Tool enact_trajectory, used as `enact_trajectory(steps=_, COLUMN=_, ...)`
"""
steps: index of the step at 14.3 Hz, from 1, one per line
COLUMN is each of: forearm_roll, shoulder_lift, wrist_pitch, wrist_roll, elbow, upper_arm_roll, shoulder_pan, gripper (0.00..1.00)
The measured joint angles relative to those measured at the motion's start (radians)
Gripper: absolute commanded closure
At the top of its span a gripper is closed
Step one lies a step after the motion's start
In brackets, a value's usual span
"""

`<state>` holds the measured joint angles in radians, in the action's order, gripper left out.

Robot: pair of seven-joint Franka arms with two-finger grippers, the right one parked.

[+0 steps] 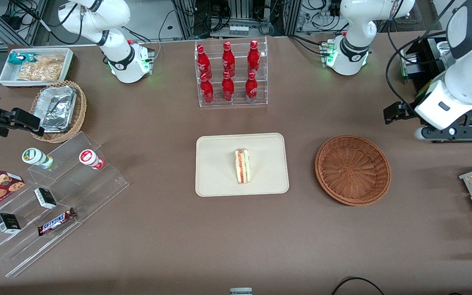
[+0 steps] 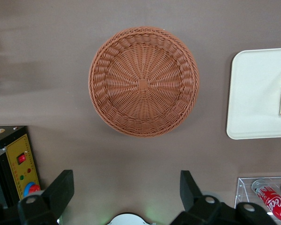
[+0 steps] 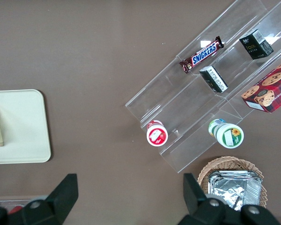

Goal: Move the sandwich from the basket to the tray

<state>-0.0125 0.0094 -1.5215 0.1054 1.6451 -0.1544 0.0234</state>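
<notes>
The basket (image 1: 352,170) is showing a reddish-brown woven wicker weave, ribbed and rough, with a slight sheen on the strands. The tray (image 1: 242,143) is presenting a smooth, matt beige surface that looks like moulded plastic. The sandwich (image 1: 242,166) is showing soft, pale, porous bread. The table (image 1: 236,241) is wearing a brown matt covering with a fine, cloth-like grain. The gripper (image 2: 126,197), held high above the table near the basket with its fingers (image 2: 61,190) spread apart, is showing black matt plastic. The bottle rack (image 1: 232,73) is appearing as clear, glossy acrylic holding shiny red bottles (image 1: 228,59).
</notes>
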Motion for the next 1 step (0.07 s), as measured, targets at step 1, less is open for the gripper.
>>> enact_trajectory(steps=1, forearm_roll=0.0, shoulder_lift=-0.007, wrist_pitch=0.0, wrist_roll=0.0, elbow=-0.002, upper_arm_roll=0.007, shoulder_pan=0.0, gripper=0.0)
